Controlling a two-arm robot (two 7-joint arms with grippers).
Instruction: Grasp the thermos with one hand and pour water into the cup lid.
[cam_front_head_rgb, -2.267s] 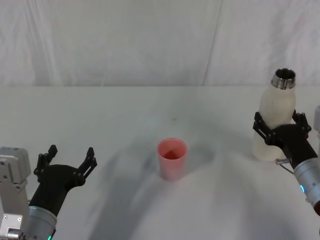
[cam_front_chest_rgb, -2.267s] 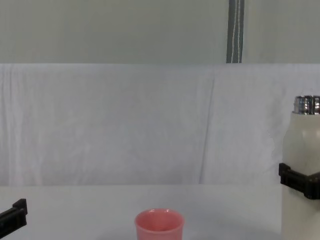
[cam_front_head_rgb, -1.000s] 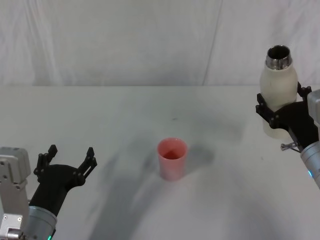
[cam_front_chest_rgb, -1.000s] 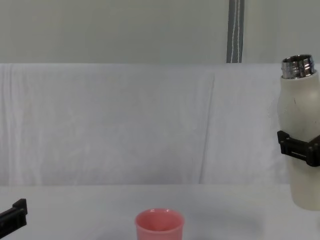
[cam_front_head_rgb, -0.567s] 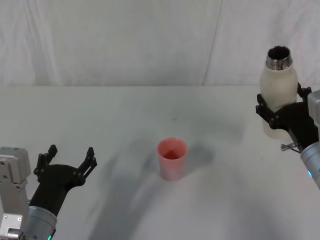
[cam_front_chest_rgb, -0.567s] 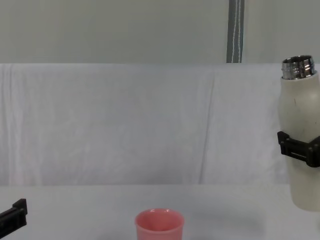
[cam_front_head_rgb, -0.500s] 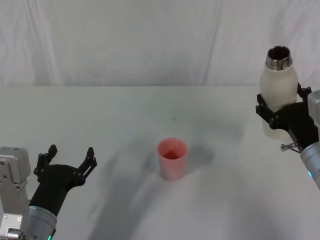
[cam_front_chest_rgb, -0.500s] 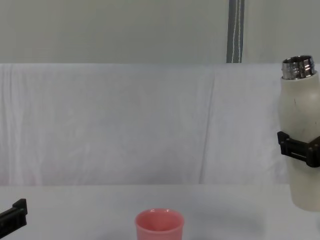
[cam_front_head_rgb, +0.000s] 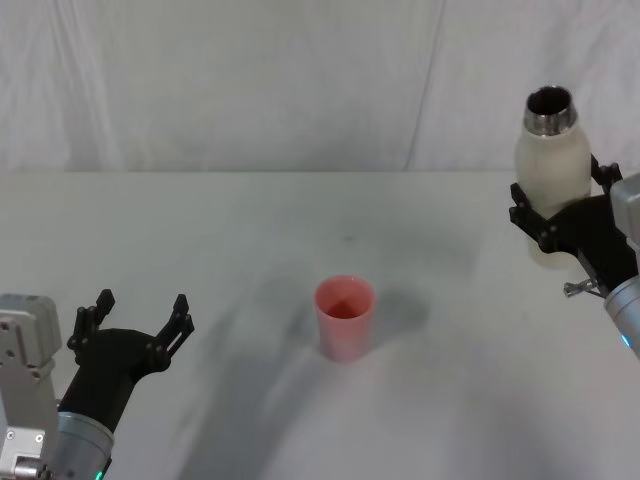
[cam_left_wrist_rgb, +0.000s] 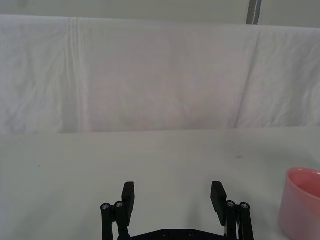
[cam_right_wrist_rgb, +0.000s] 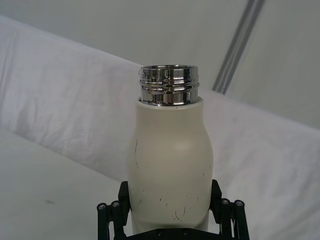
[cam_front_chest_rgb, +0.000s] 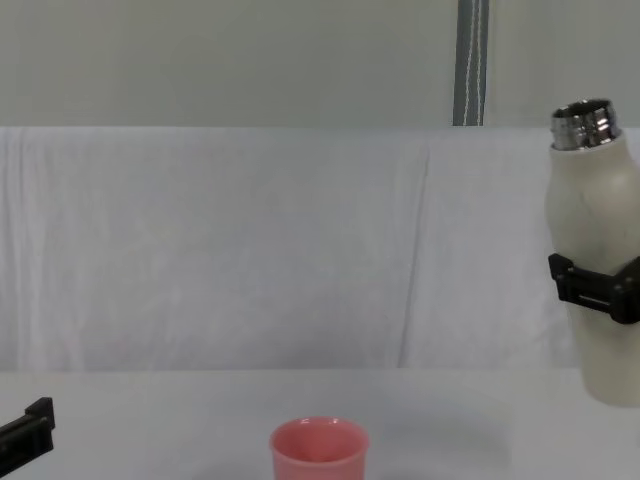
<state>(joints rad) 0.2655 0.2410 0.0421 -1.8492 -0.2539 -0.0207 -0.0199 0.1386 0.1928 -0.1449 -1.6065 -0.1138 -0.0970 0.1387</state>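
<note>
White cloth drapes the wall behind a pale tabletop (cam_front_head_rgb: 250, 220) where the two-armed robot is partway through a pouring job. At the right side of the scene, the right gripper (cam_front_head_rgb: 560, 222) is clamped around the middle of the thermos (cam_front_head_rgb: 550, 170), its black fingers pressing the cream body on either side, as the right wrist view confirms. Two seconds earlier the bottle stood on the table; it has since been lifted clear and, in the last half second, has edged a little higher and toward the centre, its steel neck (cam_front_chest_rgb: 583, 124) now leaning slightly inward in the chest view. That shift suggests the carry toward the target has begun, though the bottle remains well apart from it and close to upright, so no water is leaving the open mouth. The cup lid (cam_front_head_rgb: 345, 318), a small pink cup, stands upright near the middle of the table, unmoved across the sequence and apparently empty. The left gripper (cam_front_head_rgb: 135, 325) waits low at the left side of the table with its fingers spread wide and nothing between them, just as before; its wrist camera catches the pink rim at the frame's edge. What remains, by the look of it, is to bring the neck over the cup and tip slowly, since a small, light cup offers a narrow target and could be nudged or overshot.
</note>
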